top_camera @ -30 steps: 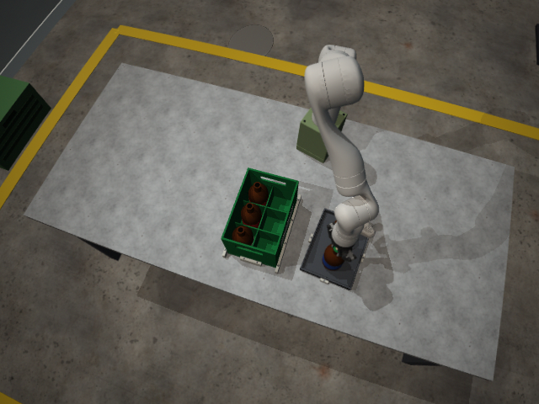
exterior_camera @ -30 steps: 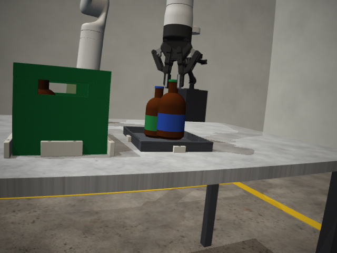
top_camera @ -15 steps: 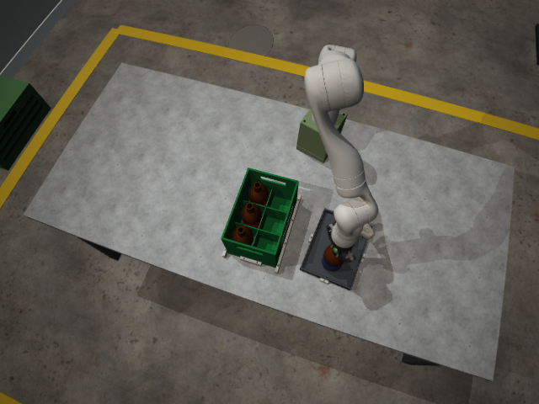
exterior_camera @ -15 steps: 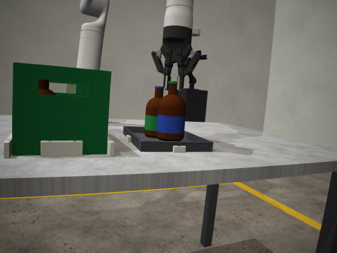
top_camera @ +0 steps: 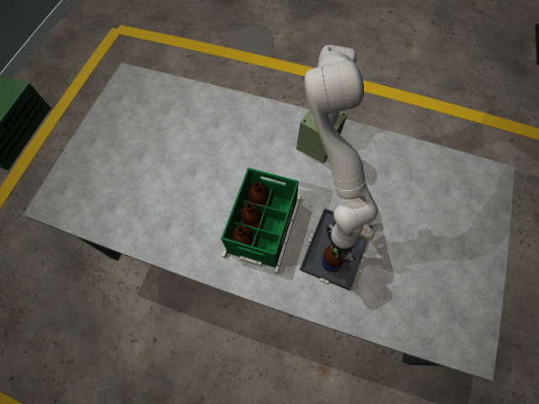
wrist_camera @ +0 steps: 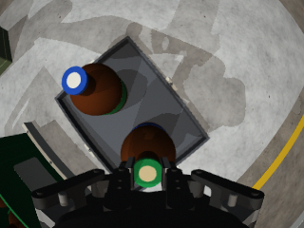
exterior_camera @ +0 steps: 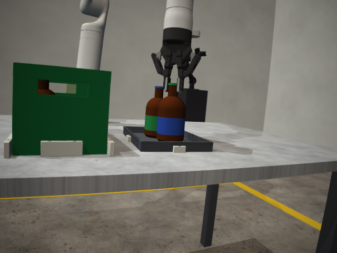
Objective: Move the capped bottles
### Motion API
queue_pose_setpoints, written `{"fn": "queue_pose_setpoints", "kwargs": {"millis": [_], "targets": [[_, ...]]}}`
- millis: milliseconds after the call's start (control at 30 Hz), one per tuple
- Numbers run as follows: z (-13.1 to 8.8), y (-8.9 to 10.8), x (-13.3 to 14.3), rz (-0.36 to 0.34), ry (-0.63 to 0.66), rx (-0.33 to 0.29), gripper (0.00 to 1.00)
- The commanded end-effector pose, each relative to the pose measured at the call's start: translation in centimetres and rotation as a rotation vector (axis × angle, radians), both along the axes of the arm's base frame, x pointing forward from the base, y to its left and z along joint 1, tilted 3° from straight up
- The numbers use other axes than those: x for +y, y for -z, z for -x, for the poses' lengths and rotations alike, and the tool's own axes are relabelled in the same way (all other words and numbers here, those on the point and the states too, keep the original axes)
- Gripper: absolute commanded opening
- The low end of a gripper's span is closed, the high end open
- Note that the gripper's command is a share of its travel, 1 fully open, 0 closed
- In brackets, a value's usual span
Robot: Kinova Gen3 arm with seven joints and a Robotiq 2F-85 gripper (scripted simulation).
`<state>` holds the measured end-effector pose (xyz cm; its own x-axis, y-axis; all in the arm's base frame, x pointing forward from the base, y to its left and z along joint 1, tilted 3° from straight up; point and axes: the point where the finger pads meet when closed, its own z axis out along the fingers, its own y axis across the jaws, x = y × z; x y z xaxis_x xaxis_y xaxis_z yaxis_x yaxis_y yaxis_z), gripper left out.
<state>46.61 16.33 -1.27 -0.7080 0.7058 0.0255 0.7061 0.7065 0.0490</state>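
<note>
My gripper is shut on the neck of a brown bottle with a green cap and a blue label. The bottle stands upright at the near end of the dark tray. A second brown bottle with a blue cap and a green label stands upright on the tray behind it. The green crate left of the tray holds three open brown bottles in its left column.
Small pale blocks sit against the crate and the tray. A green box carries the arm's base at the back. A dark box stands behind the tray. The table's front edge is close to the tray.
</note>
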Motion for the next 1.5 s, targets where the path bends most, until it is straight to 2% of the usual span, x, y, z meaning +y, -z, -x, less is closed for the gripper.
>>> {"fn": "queue_pose_setpoints", "kwargs": {"millis": [0, 933, 967, 1467], "targets": [[-0.03, 0.04, 0.04, 0.000, 0.000, -0.001, 0.00], [-0.01, 0.46, 0.07, 0.000, -0.001, 0.000, 0.00], [-0.02, 0.44, 0.06, 0.000, 0.000, 0.000, 1.00], [-0.02, 0.44, 0.06, 0.000, 0.000, 0.000, 1.00]]}}
